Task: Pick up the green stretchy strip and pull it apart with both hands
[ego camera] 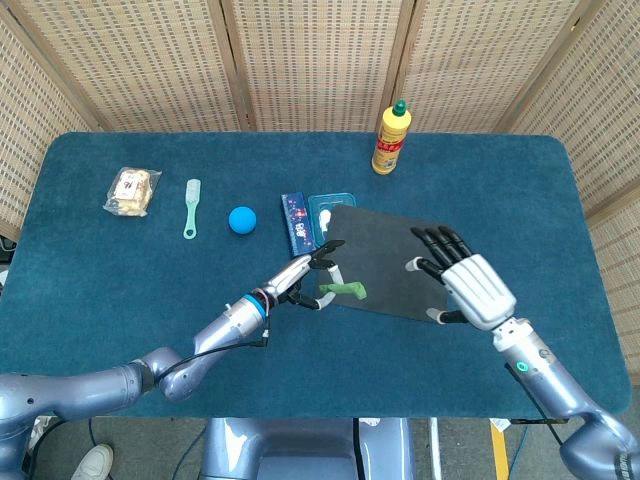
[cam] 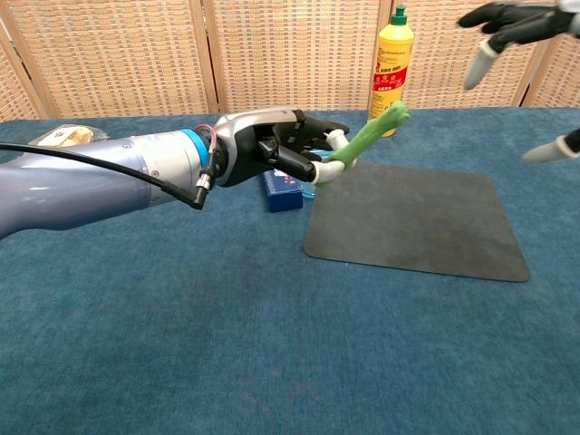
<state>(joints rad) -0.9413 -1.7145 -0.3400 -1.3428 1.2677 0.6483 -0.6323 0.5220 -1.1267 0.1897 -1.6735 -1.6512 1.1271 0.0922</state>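
Observation:
The green stretchy strip (ego camera: 343,290) (cam: 370,134) is lifted off the table, its free end pointing right and upward. My left hand (ego camera: 304,272) (cam: 279,152) pinches its near end between thumb and finger, above the left edge of the dark mat (ego camera: 385,262) (cam: 412,215). My right hand (ego camera: 463,284) is raised over the mat's right part with fingers spread and nothing in them. In the chest view only its fingers (cam: 507,20) show at the top right. A gap separates it from the strip.
Behind the left hand lie a dark blue box (ego camera: 296,223) (cam: 276,188) and a clear lidded tray (ego camera: 326,208). A yellow bottle (ego camera: 391,139) (cam: 391,72) stands at the back. A blue ball (ego camera: 242,219), a mint brush (ego camera: 191,208) and a snack bag (ego camera: 132,190) lie at the left.

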